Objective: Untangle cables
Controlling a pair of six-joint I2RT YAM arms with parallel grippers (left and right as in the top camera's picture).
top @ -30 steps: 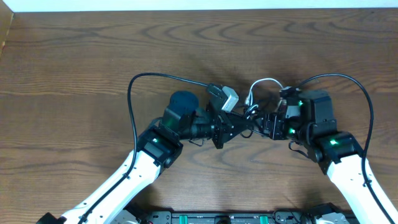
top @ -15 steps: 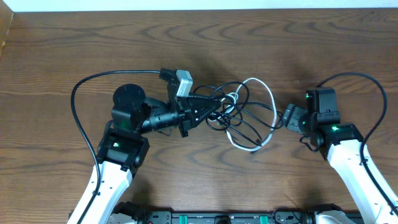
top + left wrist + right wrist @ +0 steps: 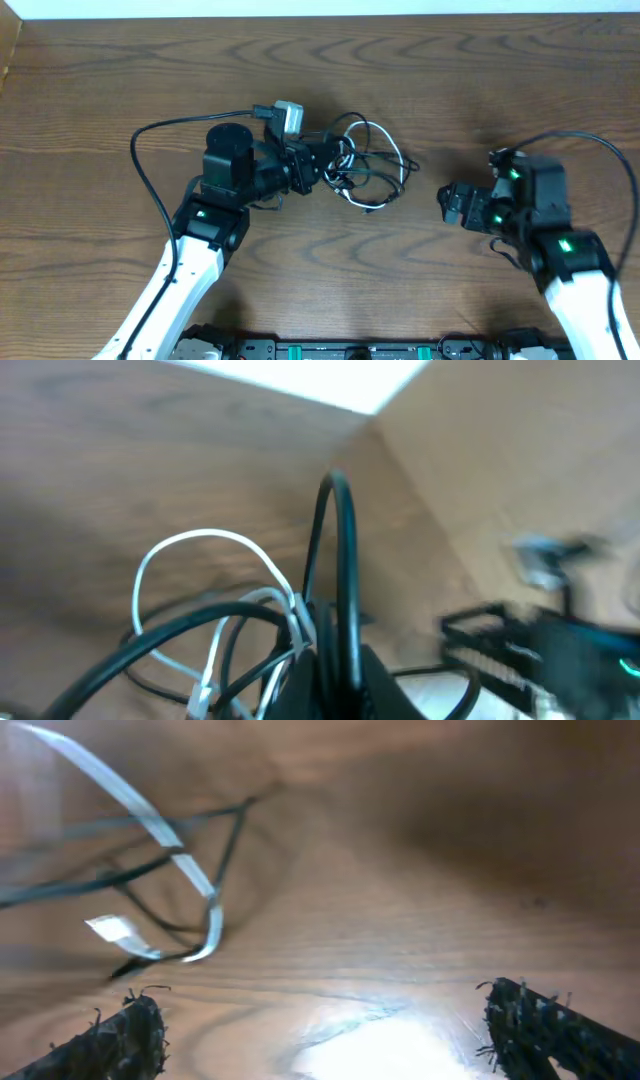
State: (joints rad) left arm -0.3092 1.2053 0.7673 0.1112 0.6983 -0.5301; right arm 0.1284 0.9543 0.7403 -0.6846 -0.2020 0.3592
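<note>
Starting at the left gripper (image 3: 322, 170), its jaws are seen clenched on a tangle of thin black and white cords (image 3: 365, 172). In the left wrist view a glossy black loop (image 3: 347, 560) rises straight out of the closed grip, with a slim white cord (image 3: 190, 538) arched at ten o'clock of it. The tangle is spread over the dark brown wooden table (image 3: 120, 90) from the jaws toward three o'clock, one side pinned and the rest loose. The part held in the jaws is lifted off the wood.

The right gripper (image 3: 446, 203) is placed at four o'clock of the tangle, apart from it. Its dark fingers (image 3: 130, 1035) are spread wide with nothing between them.

The cords are judged to be light, limp and smooth-jacketed, so loops can be expected to slide and to drag their neighbours when pulled. A hold is best taken on the white cord at the tangle's four o'clock edge, near what looks like a pale plug end (image 3: 118, 928). There a single strand can be isolated and drawn out gently.
</note>
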